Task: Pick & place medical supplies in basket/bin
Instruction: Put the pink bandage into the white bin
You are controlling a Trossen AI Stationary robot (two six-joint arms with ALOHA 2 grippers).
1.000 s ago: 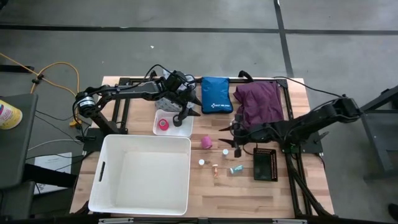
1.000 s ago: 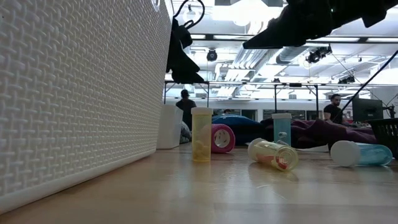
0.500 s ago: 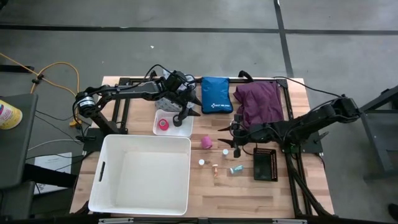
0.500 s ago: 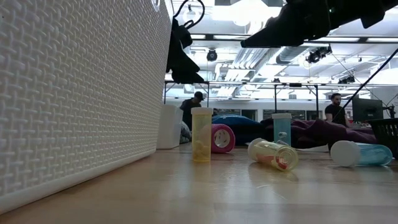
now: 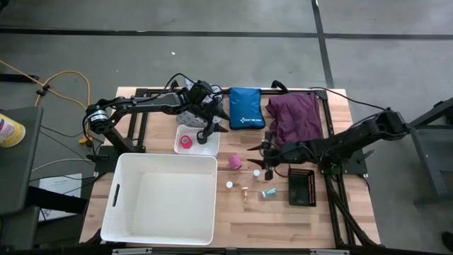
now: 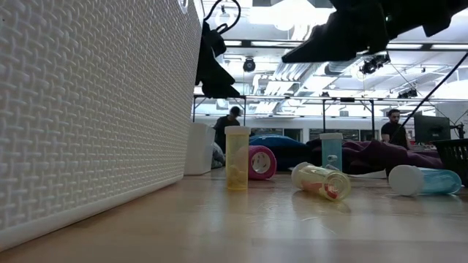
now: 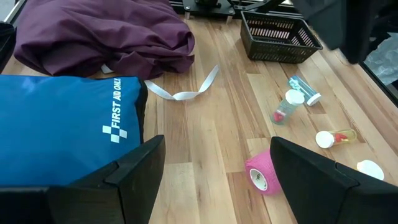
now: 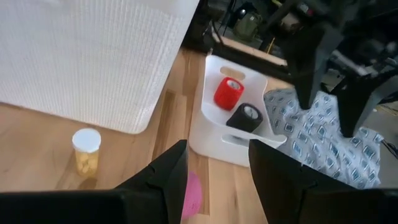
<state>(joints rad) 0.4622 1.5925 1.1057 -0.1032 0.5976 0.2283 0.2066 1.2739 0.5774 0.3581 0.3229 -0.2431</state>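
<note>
Wooden desk (image 5: 233,212) scene barely differs from a second ago — your right gripper (image 5: 259,154) has only crept nearer the loose pink tape roll (image 5: 235,163), fingers apart, empty. Left gripper (image 5: 212,122) hovers over the small white tray (image 5: 209,149), fingers apart too. Big white bin (image 5: 160,198) is empty — nothing placed yet.

I work in a robotics lab or open workshop. My wooden table (image 5: 233,205) stands on a bare grey concrete floor (image 5: 212,57), with a yellow cable (image 5: 67,78) trailing at the upper left of the high view. Across the table, the low view shows exposed ceiling ducts (image 6: 292,69), strip lights, a person (image 6: 228,126) standing and another person (image 6: 392,126) near a monitor (image 6: 431,128).
</note>
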